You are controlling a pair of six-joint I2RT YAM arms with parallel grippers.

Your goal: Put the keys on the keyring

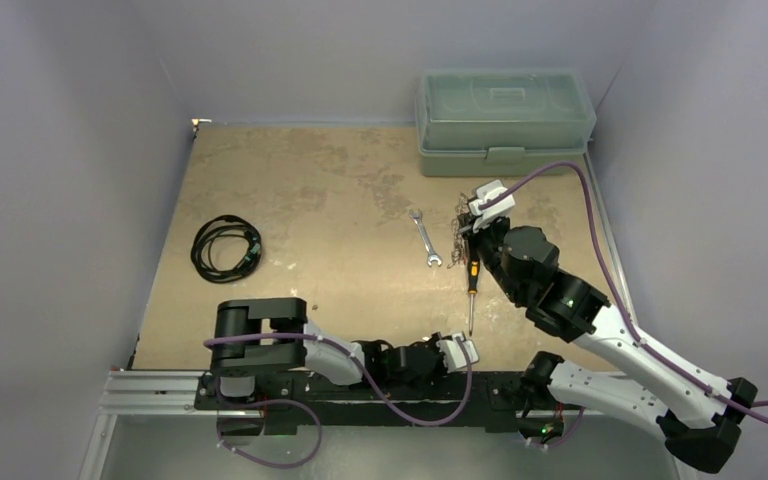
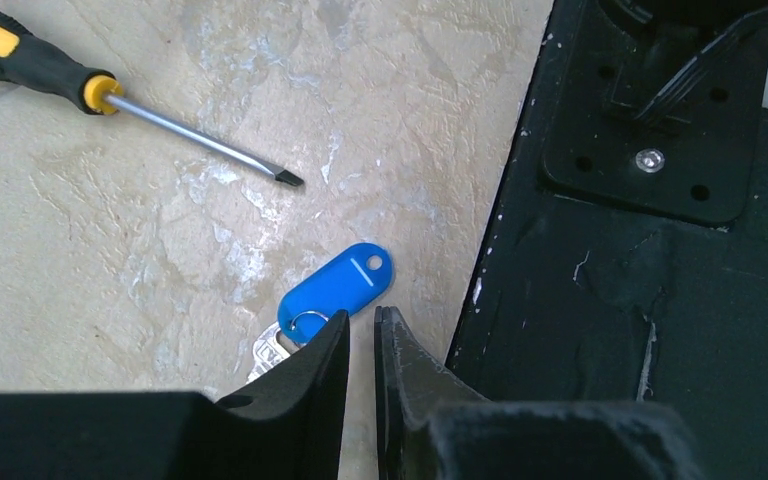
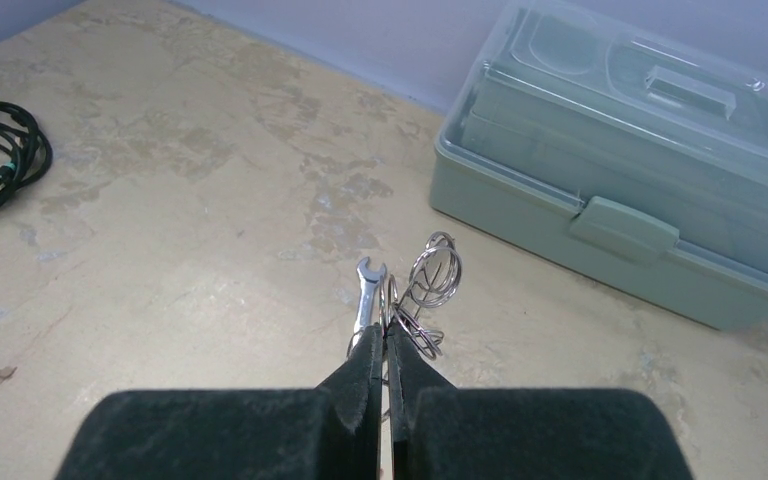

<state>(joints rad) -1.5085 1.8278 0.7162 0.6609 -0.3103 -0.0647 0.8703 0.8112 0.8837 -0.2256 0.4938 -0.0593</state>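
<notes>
Blue-tagged key [image 2: 338,283] lies flat on tabletop [image 2: 110,260], close to the near edge, screwdriver [image 2: 190,142] tip nearby. Left pincer [image 2: 362,320] sits low over it, jaws a narrow slit apart, gripping nothing; the key's blade shows beside one finger. Right pincer [image 3: 383,342] is clamped on wire keyring [image 3: 434,272], held well above tabletop and wrench [image 3: 366,292], green toolbox [image 3: 610,170] beyond.

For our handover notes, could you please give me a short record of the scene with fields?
Right hand: shut on the keyring, well above the table and wrench
Left hand: narrowly open, beside the blue-tagged key
Also on the table: screwdriver, coiled cable, closed toolbox
</notes>
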